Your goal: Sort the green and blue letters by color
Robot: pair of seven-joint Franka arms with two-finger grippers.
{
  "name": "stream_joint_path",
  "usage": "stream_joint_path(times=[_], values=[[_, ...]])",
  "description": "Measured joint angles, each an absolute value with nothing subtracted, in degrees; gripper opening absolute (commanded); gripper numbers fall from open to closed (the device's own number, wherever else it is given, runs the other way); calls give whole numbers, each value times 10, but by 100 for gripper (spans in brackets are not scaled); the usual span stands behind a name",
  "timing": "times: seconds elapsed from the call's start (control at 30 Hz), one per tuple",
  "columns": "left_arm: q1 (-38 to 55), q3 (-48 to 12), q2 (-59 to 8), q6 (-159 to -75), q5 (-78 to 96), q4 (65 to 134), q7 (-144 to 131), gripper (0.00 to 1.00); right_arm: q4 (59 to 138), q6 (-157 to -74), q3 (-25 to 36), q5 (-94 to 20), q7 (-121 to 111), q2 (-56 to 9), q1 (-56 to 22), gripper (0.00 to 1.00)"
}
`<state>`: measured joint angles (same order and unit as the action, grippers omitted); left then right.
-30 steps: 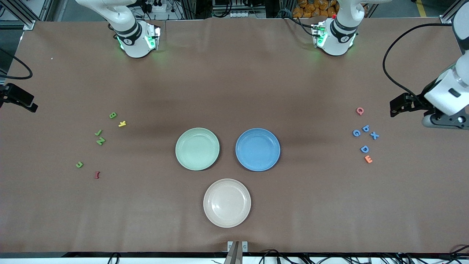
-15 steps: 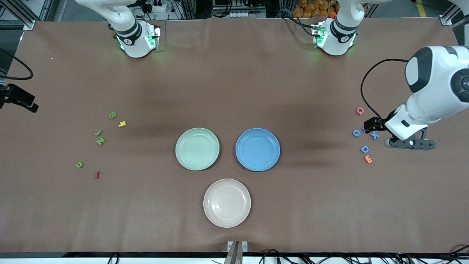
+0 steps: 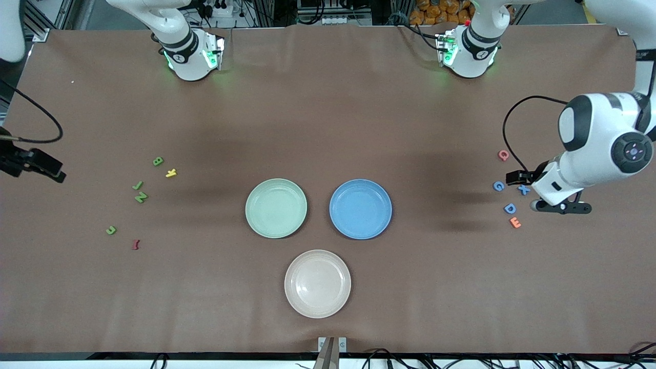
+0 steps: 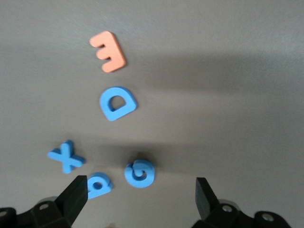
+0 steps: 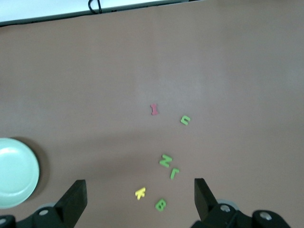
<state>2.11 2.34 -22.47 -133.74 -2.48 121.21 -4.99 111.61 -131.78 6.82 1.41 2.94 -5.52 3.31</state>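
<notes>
The blue letters lie near the left arm's end of the table: G (image 3: 498, 186), X (image 3: 524, 189) and D (image 3: 510, 208), with P (image 4: 99, 185) showing only in the left wrist view. My left gripper (image 4: 140, 179) hangs open and empty over G (image 4: 140, 173), P just inside one finger. The green letters lie toward the right arm's end: B (image 3: 158, 161), an L-like one (image 3: 137, 185), N (image 3: 141, 197) and a J-like one (image 3: 111, 230). My right gripper (image 5: 138, 183) is open and empty, high over that group.
A green plate (image 3: 276, 208) and a blue plate (image 3: 361, 208) sit side by side mid-table, a pale plate (image 3: 318, 283) nearer the front camera. A pink Q (image 3: 504, 155) and orange E (image 3: 515, 222) flank the blue letters. A yellow K (image 3: 171, 173) and dark red letter (image 3: 135, 244) lie among the green.
The left arm has swung in from the table's end and come down over the blue letters, now covering P in the front view. The right arm's hand has shifted slightly at its table edge.
</notes>
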Motion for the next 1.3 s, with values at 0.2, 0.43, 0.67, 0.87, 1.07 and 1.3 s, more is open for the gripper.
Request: stream_joint_path(times=[0.2,0.43,0.67,0.87,1.07,1.3], values=[[29,23,-247,-1354,-25,1216,-61,100,1123,-1360,69,14,26,-82,54,100],[42,30,-263,-1356,-25,1220,-66,100,1123,-1443,69,14,8,-146,83,100],[46,43,-265,-1356,-40,1229,-66,100,1121,-1543,70,14,2,-223,96,100],[46,52,-265,-1357,-46,1234,-66,100,1110,-1564,70,14,2,-264,98,100],[47,52,-265,-1359,-46,1235,-67,100,1096,-1564,70,14,2,-288,101,100],[53,52,-265,-1361,-46,1235,-78,100,1085,-1564,69,11,3,-316,101,100]])
